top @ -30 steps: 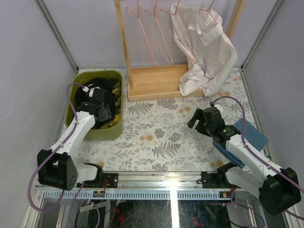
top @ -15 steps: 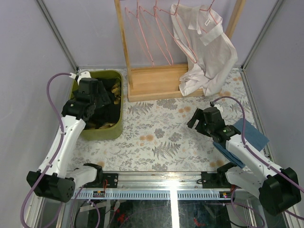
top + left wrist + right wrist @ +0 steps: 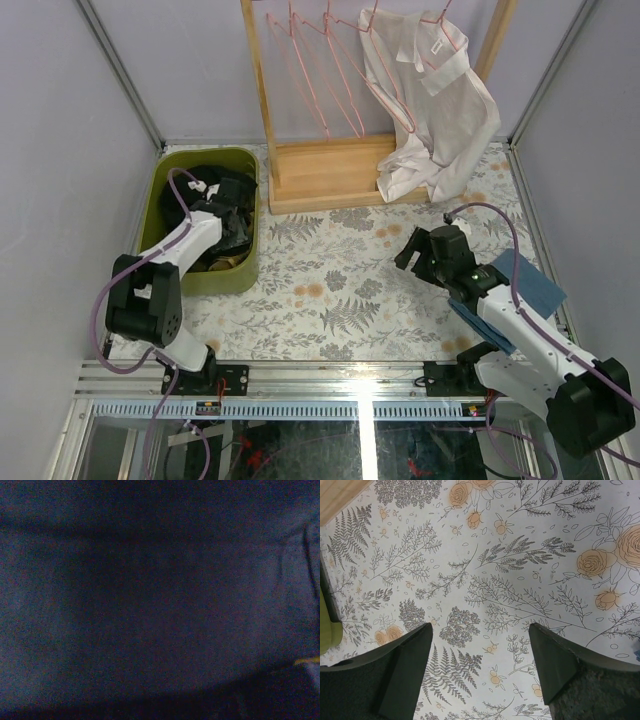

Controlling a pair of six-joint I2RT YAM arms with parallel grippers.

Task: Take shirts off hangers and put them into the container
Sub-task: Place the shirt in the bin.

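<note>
At the right end of the wooden rack (image 3: 322, 168) we see the white shirt (image 3: 432, 100) on its pink hanger (image 3: 447, 32). Its long axis runs down from the rail, and its hem is bunched on the right end of the rack's base. Left of it on the same rail hang the empty hangers (image 3: 312, 75).

We judge that the coming move turns on the right gripper (image 3: 480, 627). It hovers over the floral tablecloth (image 3: 520, 550) just in front of the rack's right end, so the shirt lies beyond it and higher. This makes the right arm much the nearer one. Its jaws stand wide apart, with only tablecloth between them and nothing held.

Left of the rack's base sits the container (image 3: 153, 215), with the black shirts (image 3: 203, 176) piled inside. The left gripper (image 3: 237, 203) is down among them. Its wrist view shows only dark cloth close up, so we cannot tell whether those jaws, about half open, grip anything.
</note>
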